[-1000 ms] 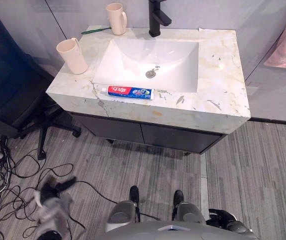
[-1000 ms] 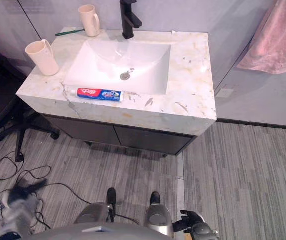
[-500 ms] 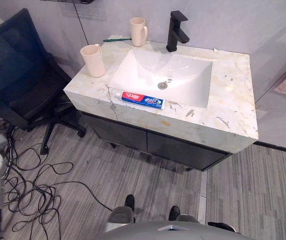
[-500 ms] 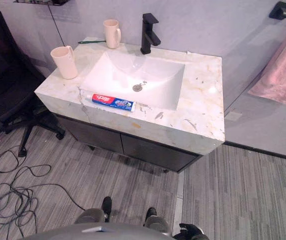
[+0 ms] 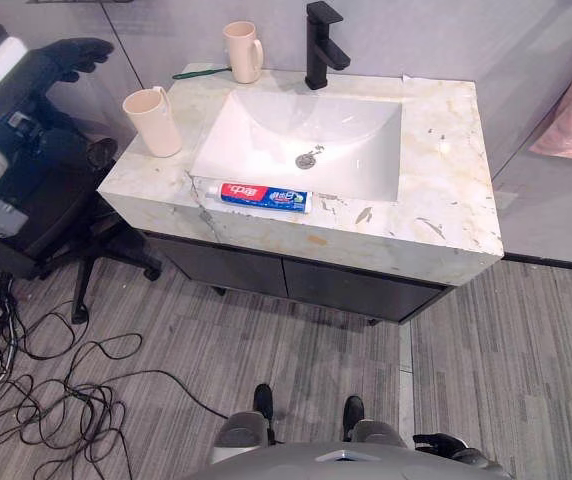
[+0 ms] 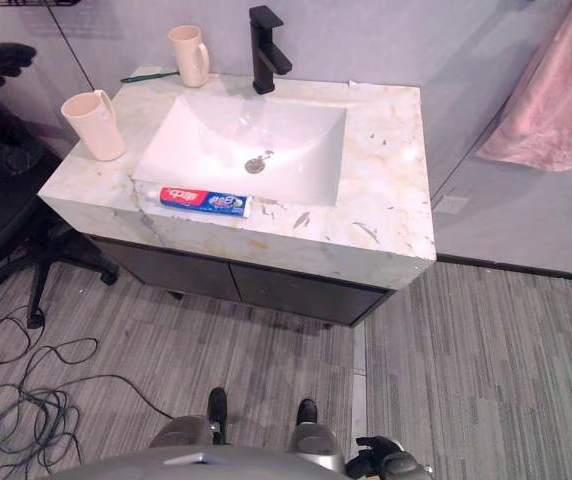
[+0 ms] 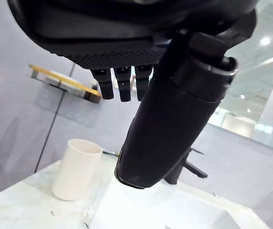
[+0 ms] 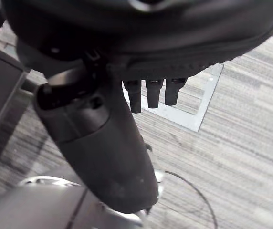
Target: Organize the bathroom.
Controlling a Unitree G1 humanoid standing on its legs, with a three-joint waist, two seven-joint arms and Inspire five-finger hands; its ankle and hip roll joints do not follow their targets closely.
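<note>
A marble vanity top (image 5: 446, 190) carries a white sink (image 5: 306, 135) with a black faucet (image 5: 323, 45). A red, white and blue toothpaste tube (image 5: 264, 196) lies flat on the front rim. One beige cup (image 5: 153, 122) stands at the left edge; it also shows as the cup (image 7: 75, 169) in the left wrist view. A second beige cup (image 5: 241, 50) stands at the back, with a green toothbrush (image 5: 201, 72) lying beside it. My left hand (image 5: 61, 55) is raised left of the counter, open and empty. My right hand (image 6: 386, 462) hangs low over the floor, its fingers (image 8: 148, 94) relaxed.
A black office chair (image 5: 26, 200) stands left of the vanity, with loose cables (image 5: 36, 390) on the grey floor below it. A pink towel (image 6: 541, 100) hangs on the wall at the right. A small wall shelf (image 7: 65, 83) sits above the left cup.
My left arm has risen from low at the left to level with the counter's left end. The camera has shifted; the things on the counter have not moved.
</note>
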